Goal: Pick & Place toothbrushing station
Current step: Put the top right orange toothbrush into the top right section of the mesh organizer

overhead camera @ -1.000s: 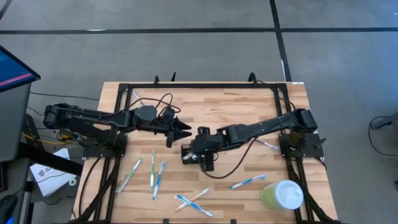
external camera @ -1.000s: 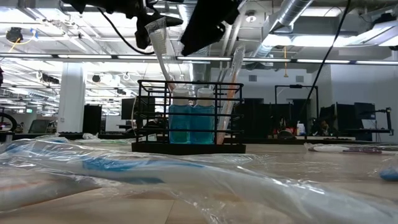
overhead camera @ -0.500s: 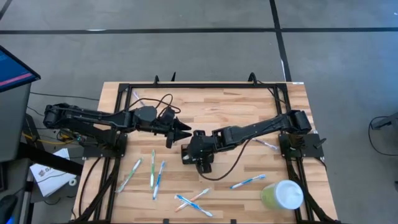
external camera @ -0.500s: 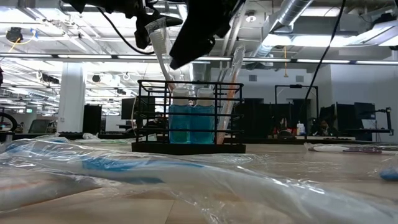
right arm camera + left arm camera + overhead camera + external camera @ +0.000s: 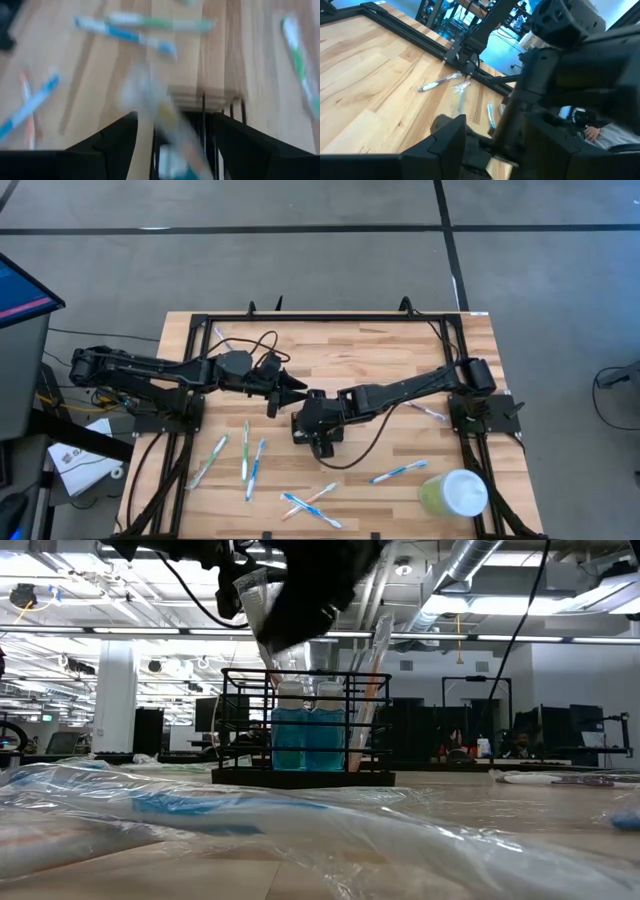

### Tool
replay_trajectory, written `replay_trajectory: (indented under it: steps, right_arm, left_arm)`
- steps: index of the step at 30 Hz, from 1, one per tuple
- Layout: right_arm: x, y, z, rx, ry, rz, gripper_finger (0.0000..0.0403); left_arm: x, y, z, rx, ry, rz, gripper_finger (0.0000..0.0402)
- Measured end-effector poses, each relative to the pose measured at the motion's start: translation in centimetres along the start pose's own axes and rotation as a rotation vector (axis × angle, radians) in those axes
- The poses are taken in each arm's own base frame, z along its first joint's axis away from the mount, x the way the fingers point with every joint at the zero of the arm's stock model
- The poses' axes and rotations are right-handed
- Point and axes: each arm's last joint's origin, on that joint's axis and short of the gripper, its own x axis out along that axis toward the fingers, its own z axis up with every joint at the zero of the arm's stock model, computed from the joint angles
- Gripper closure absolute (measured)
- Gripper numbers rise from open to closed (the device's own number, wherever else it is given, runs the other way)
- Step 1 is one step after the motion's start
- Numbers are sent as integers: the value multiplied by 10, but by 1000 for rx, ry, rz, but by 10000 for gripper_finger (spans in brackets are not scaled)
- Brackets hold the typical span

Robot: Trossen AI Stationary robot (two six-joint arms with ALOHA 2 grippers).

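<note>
While its jaws stand apart around a wrapped toothbrush (image 5: 165, 120), though a firm pinch cannot be confirmed, the right gripper (image 5: 318, 420) points down over the toothbrushing station (image 5: 305, 727), a black wire holder at the middle of the wooden table (image 5: 340, 350). The right arm stretches low from the right edge. The left gripper (image 5: 290, 388), jaws parted, hangs just beside it, its arm reaching level from the left.

Toothbrushing station (image 5: 300, 427) mostly hidden under the right pincer (image 5: 316, 442) from above; right wrist view blurred.
</note>
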Motion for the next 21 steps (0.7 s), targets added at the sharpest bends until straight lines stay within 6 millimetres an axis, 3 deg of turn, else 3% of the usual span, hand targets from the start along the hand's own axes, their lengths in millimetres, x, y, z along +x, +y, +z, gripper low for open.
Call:
replay_trajectory:
  steps: [10,14,21]
  right_arm:
    - [9,-1,-6,39,42,-3,165]
    - [9,-2,-6,42,40,-4,208]
    - [9,-3,-6,45,44,-9,319]
  left_arm:
    - [0,0,0,-7,1,0,216]
    - [0,0,0,-7,1,0,216]
    - [0,0,0,-7,1,0,216]
